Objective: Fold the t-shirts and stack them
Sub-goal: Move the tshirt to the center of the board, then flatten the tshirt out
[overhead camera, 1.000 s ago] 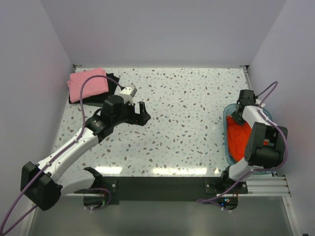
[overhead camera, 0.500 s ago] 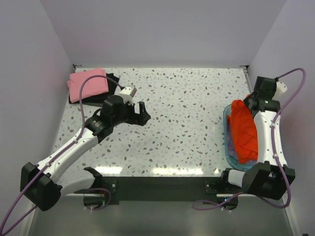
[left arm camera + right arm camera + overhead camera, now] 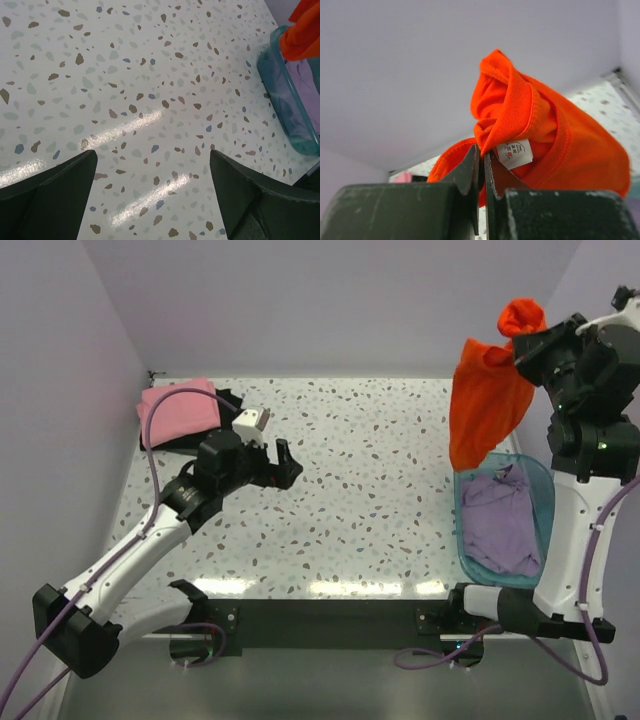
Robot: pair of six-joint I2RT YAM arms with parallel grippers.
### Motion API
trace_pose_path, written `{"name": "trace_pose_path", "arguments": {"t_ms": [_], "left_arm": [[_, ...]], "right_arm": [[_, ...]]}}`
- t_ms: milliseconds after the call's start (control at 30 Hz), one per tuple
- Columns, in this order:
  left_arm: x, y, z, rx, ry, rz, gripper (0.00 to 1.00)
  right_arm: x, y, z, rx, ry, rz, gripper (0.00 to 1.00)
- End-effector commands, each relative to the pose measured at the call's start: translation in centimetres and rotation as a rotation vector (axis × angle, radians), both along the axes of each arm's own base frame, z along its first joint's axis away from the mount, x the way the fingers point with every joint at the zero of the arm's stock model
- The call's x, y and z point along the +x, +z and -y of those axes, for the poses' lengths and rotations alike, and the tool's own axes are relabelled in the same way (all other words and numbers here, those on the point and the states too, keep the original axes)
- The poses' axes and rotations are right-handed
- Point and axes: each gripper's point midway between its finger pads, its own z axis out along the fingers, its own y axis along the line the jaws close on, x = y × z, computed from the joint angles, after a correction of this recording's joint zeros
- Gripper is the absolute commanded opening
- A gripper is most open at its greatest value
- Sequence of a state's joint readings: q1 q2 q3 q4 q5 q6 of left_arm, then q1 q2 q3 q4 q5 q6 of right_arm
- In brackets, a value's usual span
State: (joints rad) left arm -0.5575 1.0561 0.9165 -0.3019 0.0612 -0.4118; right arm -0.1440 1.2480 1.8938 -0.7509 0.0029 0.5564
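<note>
My right gripper (image 3: 522,350) is shut on the collar of the orange-red t-shirt (image 3: 487,405) and holds it high above the basket, the cloth hanging down; the right wrist view shows the jaws pinching the collar (image 3: 512,117) beside a white label. The pale lavender t-shirt (image 3: 503,523) lies crumpled in the blue basket (image 3: 541,483). The folded pink t-shirt (image 3: 180,412) lies on the black t-shirt (image 3: 187,442) at the back left. My left gripper (image 3: 286,466) is open and empty over the speckled table, its fingers (image 3: 55,187) wide apart.
The speckled table (image 3: 370,490) stretches between the arms. Lavender walls close in the back and both sides. The basket stands at the right edge and shows in the left wrist view (image 3: 280,95) too.
My right gripper rose from the basket with the orange-red t-shirt, lifting it clear and baring the lavender shirt. My left arm shifted slightly.
</note>
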Motion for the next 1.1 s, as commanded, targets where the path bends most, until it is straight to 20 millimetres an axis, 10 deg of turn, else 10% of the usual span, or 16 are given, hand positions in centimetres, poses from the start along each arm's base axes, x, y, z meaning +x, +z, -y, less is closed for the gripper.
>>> {"name": "trace_pose_path", "arguments": {"t_ms": [0,267,367,433,533,567,600,733,867,1067], "left_arm": [[0.6,4.9,-0.5,-0.061,0.046,0.109,1.0],[1.0,8.5,-2.9,-0.084,0.18,0.179,1.0],[0.9,8.9,-4.5,-0.08,0.259,0.183,1.0],[0.9,8.9,-5.6,-0.078,0.31,0.184,1.0],[0.6,8.4,-6.7,-0.068,0.358,0.176,1.0],[0.4,8.0,-7.1,-0.059,0.367,0.167,1.0],[0.3,7.7,-7.3,-0.054,0.379,0.161,1.0],[0.2,3.9,-8.2,-0.021,0.441,0.088,0.97],[0.0,0.1,-9.0,-0.008,0.508,0.009,0.89],[-0.3,-4.8,-11.4,0.019,0.661,-0.107,0.79]], "right_arm": [[-0.3,7.3,-7.7,-0.002,0.279,0.197,0.0],[-1.3,12.3,-22.6,0.077,0.669,0.355,0.0],[-1.1,9.8,-27.9,0.091,0.814,0.295,0.0],[-0.9,7.8,-28.0,0.094,0.819,0.249,0.0],[2.3,-0.6,-25.7,0.065,0.705,0.066,0.18],[2.8,-6.2,-24.3,0.074,0.673,-0.058,0.33],[4.2,-8.9,-20.7,0.104,0.59,-0.109,0.44],[3.6,-20.8,-14.6,0.087,0.419,-0.369,0.63],[0.7,-27.3,-14.9,0.041,0.42,-0.486,0.74],[-1.7,-31.4,-22.3,-0.105,0.526,-0.564,0.79]]}}
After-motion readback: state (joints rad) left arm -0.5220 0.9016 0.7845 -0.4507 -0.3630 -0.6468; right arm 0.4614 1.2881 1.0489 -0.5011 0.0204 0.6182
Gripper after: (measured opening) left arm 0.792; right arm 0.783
